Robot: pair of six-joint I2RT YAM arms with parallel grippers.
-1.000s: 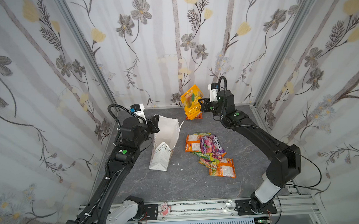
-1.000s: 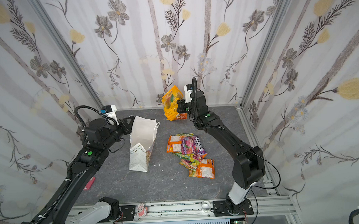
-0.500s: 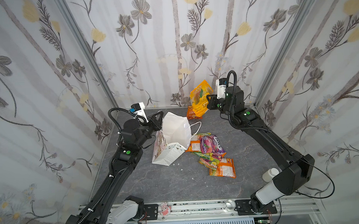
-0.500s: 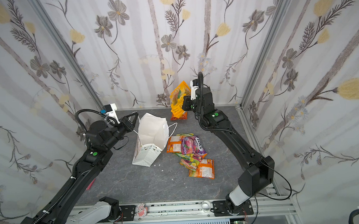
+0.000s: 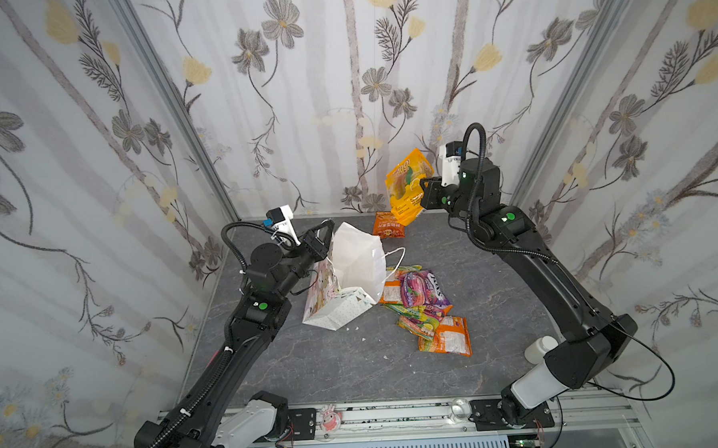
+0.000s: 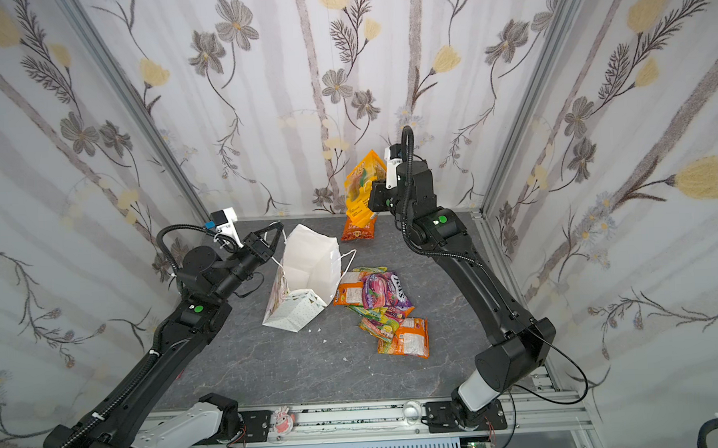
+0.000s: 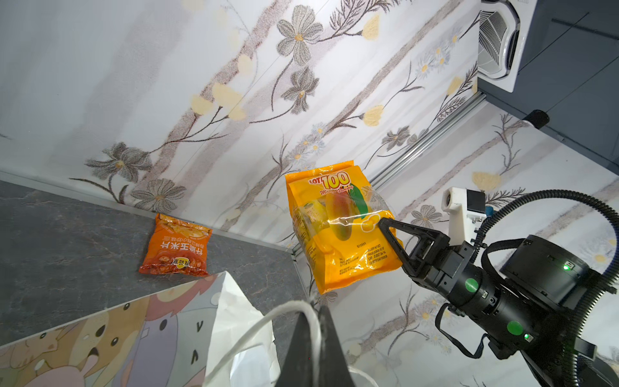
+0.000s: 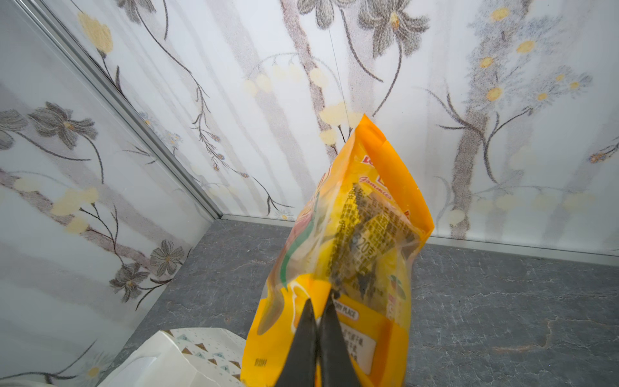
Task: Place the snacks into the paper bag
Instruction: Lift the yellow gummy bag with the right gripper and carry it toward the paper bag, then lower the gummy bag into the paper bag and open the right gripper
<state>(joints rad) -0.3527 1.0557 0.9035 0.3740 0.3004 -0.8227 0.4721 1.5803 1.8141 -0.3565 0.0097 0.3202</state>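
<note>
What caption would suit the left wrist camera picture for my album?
The right arm's jaws grip a yellow LOT 100 packet aloft beyond the paper bag.

I see left gripper [image 5: 325, 235] pinching bag [image 5: 357, 266] centre-left | right gripper [image 5: 422, 195] holding yellow packet [image 5: 405, 181] aloft, upper centre | snack pile [image 5: 425, 301] right of bag

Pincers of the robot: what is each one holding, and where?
The right pincer holds the yellow LOT 100 packet by one side edge. The left pincer holds the paper bag by its white cord handle.
</note>
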